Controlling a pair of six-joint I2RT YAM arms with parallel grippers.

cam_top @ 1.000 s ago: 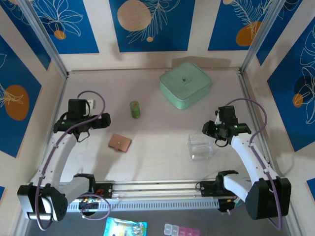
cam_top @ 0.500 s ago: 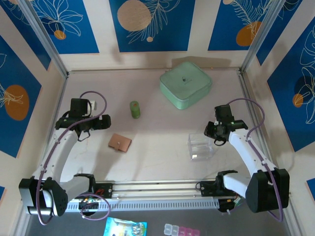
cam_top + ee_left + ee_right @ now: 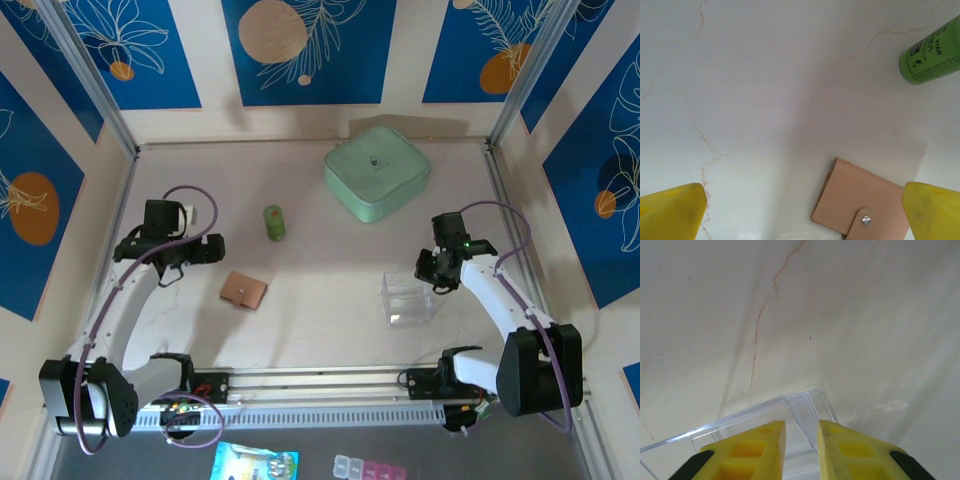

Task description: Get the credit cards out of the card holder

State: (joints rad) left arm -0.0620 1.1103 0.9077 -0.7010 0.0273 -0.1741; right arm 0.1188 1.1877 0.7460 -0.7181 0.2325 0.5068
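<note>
We find the small tan leather card holder (image 3: 243, 290) lying flat on the pale table, left of centre in the overhead view and low right in the left wrist view. Its snap tab is fastened, so we judge the credit cards are inside. The left gripper (image 3: 205, 250) hangs just up and left of it, its yellow fingers (image 3: 670, 210) spread as wide as they go and holding nothing.

The right gripper (image 3: 801, 440) sits at the clear plastic box (image 3: 408, 298) on the right, its fingers almost together, with the box's wall in the slim gap. We cannot tell whether they pinch it.

The risks we see:
- If those fingers clamp the wall, a lift could drag or tip the box.
- A thin, flat holder may skid on the smooth table under a downward grab.
- A wide swing could topple the green cylindrical bottle (image 3: 274, 222) nearby.
</note>
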